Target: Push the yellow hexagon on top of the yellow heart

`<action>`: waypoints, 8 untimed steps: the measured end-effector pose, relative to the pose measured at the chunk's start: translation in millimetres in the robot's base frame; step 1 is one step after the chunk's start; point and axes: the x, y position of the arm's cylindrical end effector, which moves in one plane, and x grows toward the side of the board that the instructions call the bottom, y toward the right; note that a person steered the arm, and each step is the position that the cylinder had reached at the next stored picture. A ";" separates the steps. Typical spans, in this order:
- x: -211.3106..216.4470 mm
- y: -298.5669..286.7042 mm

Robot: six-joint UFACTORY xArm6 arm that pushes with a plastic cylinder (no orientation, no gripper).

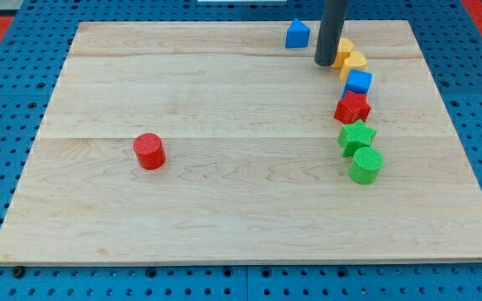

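My tip stands near the view's top right, touching the left side of a yellow block that it partly hides. A second yellow block lies just below and right of it, the two touching. The first is the hexagon and the second the heart. Both sit at the head of a column of blocks running down the view's right.
Below the yellow pair lie a blue cube, a red star-like block, a green star and a green cylinder. A blue block lies left of my tip. A red cylinder stands at centre left of the wooden board.
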 end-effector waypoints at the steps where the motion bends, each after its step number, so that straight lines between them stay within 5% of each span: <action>1: -7.1 46.0; 3: -12.0 58.2; 5: -34.3 149.1; 6: -65.4 137.1; 8: -62.8 72.8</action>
